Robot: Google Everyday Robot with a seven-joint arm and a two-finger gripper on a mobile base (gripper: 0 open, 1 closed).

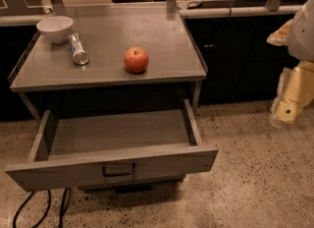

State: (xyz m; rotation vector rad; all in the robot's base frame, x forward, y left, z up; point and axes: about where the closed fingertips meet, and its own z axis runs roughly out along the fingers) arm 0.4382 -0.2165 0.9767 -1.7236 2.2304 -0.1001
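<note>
My gripper (287, 108) hangs at the right edge of the view, above the floor and well to the right of the cabinet, with nothing seen in it. A red apple (136, 59) stands on the grey cabinet top (162, 30) near its front edge and is the nearest object to the gripper. At the back left corner sits a white bowl (55, 28). Just right of the bowl, a silver can (78, 49) lies on its side. Below the top, the drawer (117, 134) is pulled out, showing a bare grey bottom.
The drawer front with a dark handle (118, 170) juts out over the speckled floor (255, 173). Black cables (37, 207) lie on the floor at the lower left. Dark cabinets (235, 55) run behind on the right, under a counter edge.
</note>
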